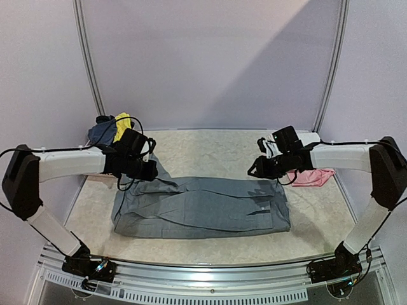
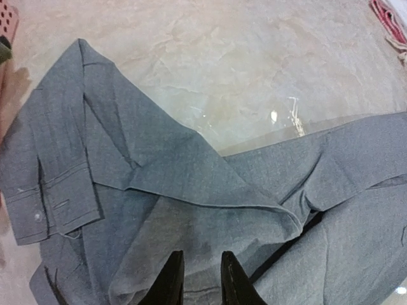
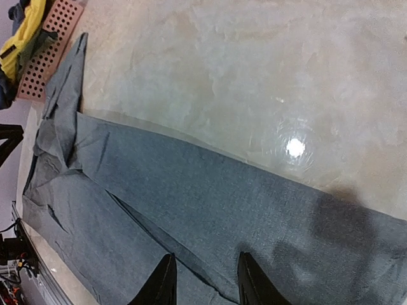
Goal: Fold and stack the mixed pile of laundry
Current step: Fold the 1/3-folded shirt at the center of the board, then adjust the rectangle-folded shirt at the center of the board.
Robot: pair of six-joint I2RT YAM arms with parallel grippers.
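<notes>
— Where is the grey long-sleeved shirt?

— Flat across the middle of the table. It is folded lengthwise, with a cuffed sleeve at the left end. One flap at the left end sticks out toward the far left (the sleeve cuff with its button shows plainly in the left wrist view).

— And the left gripper?

— It is over the far left corner of the shirt, near that flap. Its fingers stand a narrow gap apart with nothing between them, and only grey cloth shows below.

— Is it touching the cloth?

— No.

— The right gripper?

— It is over the far edge of the shirt, toward the right end. Its jaws are parted wider than the left pair and are empty. A dark shadow lies on the cloth beside it.

— And the rest of the laundry?

— A yellow garment and a navy top are bunched together at the far left corner, resting on a pink lattice basket (going by the right wrist view). A pink piece lies crumpled at the right, just beside the right end of the shirt and well apart from the other two.
</notes>
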